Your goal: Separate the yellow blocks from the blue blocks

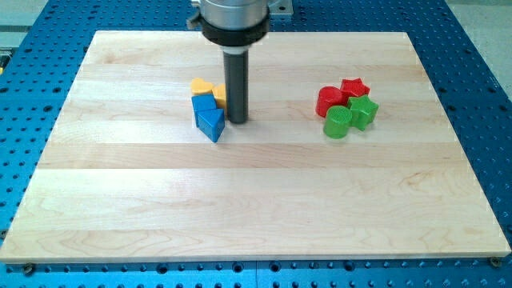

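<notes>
Down on the bench (pixel 256 200) sits our tip (pixel 238 120), planted just to the view's right of the blue-and-yellow huddle. No gripper on this rod, so we have nothing spread or pinched to report. We see the blue triangular block (pixel 211 124) nearest the view's bottom, the blue block (pixel 204 104) touching it from above, the yellow block (pixel 201 86) behind that, and a second yellow block (pixel 219 95) peeking out right against the rod. Well apart, at the view's right, we spot two red blocks (pixel 329 99) (pixel 353 86) packed against the green cylinder (pixel 338 122) and another green block (pixel 364 111).
</notes>
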Motion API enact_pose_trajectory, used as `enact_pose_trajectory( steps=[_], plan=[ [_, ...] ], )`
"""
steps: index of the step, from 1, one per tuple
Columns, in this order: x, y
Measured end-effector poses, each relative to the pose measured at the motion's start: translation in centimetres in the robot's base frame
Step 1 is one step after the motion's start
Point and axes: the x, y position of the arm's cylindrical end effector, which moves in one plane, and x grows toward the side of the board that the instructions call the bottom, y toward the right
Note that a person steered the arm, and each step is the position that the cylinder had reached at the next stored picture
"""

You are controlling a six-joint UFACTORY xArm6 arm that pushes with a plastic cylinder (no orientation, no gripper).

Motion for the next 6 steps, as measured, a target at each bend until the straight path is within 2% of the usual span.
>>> enact_pose_trajectory(
  steps=[2,3,4,5,6],
  plan=[
    [-4.3,-5.3],
    [-4.3,-7.6],
    [-3.1,-6.2],
    [-4.4,-12.0],
    [-4.1,-12.2]
  ],
)
